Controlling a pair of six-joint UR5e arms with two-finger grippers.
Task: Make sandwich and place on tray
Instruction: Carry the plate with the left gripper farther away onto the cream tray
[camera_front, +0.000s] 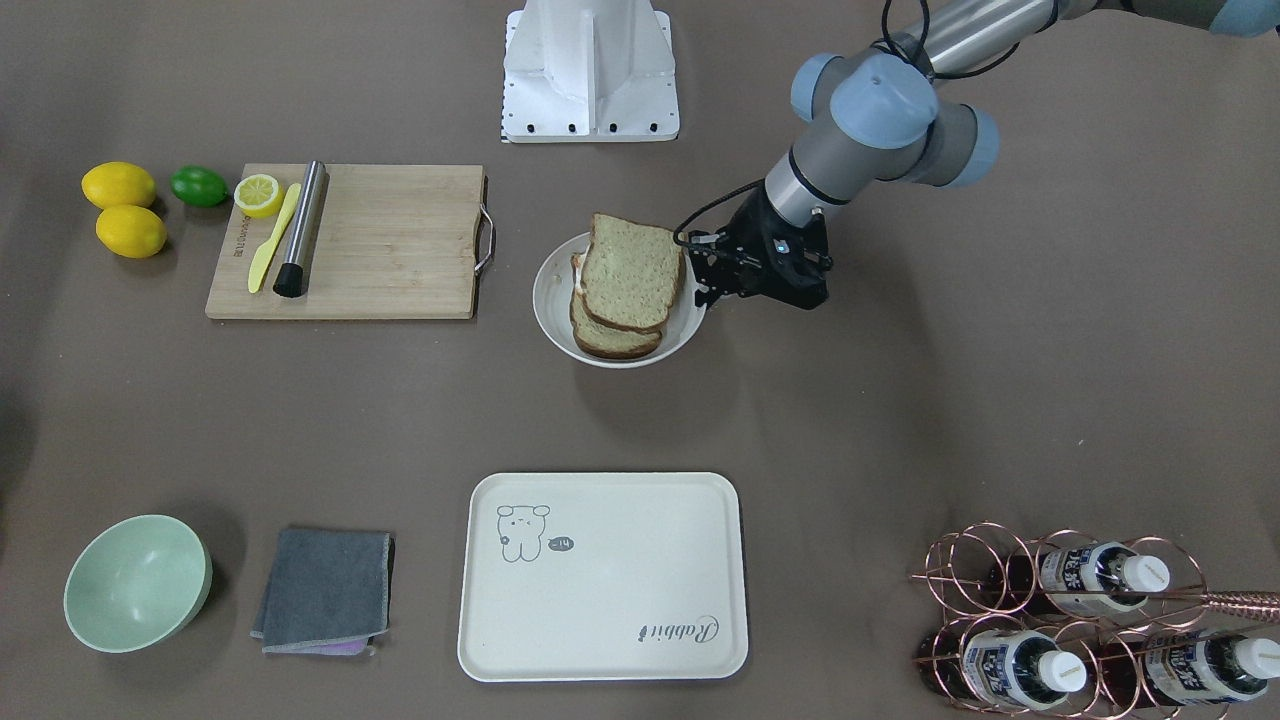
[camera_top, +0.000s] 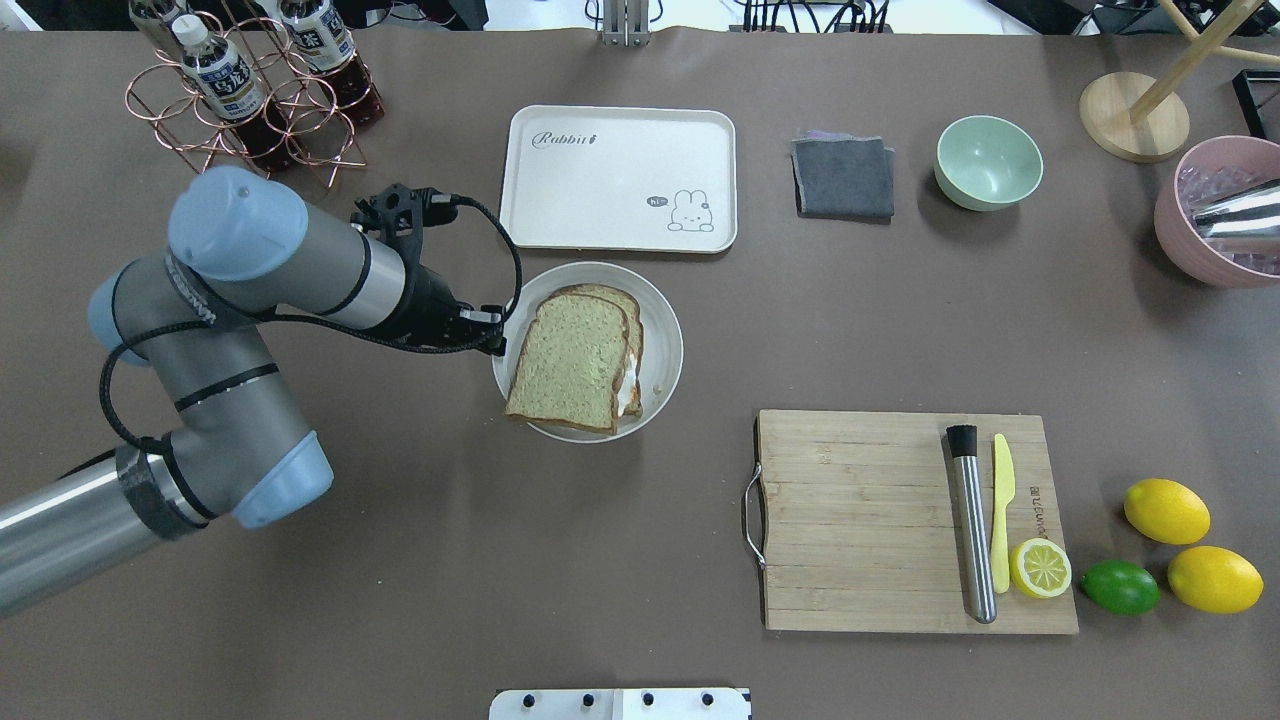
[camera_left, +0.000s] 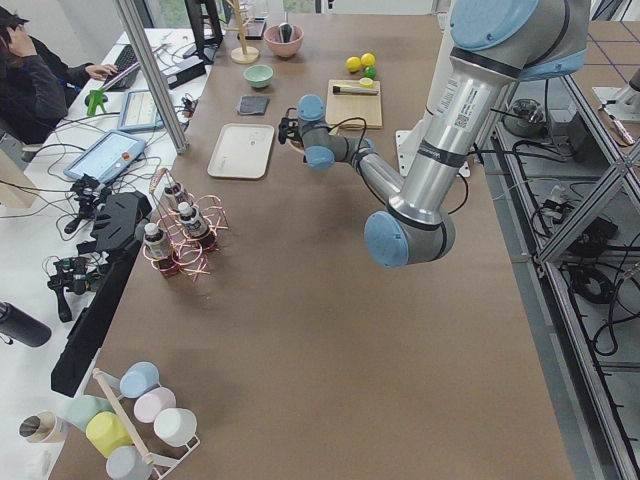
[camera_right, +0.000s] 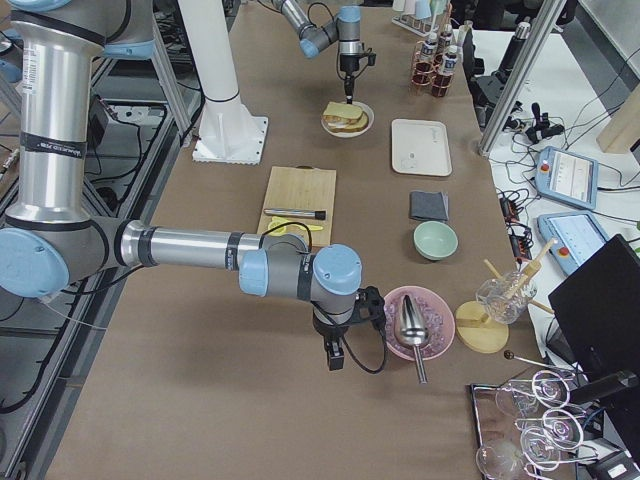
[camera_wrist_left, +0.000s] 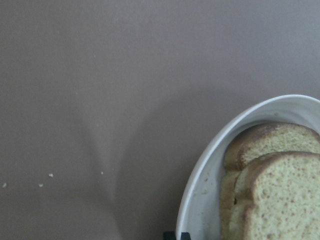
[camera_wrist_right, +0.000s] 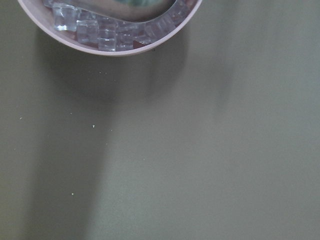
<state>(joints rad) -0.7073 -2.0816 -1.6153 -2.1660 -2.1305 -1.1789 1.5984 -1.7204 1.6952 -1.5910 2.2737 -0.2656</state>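
The sandwich, two tan speckled bread slices with a bit of egg white showing between them, lies in a round white plate at mid-table. My left gripper sits at the plate's rim on the robot's left side. In the left wrist view its tips stand close together right on the rim, shut on it. The cream tray lies beyond the plate with nothing on it. My right gripper hangs beside a pink ice bowl; I cannot tell if it is open or shut.
A wooden cutting board carries a metal muddler, a yellow knife and a lemon half, with lemons and a lime beside it. A green bowl and grey cloth flank the tray. A copper bottle rack stands by the robot's left.
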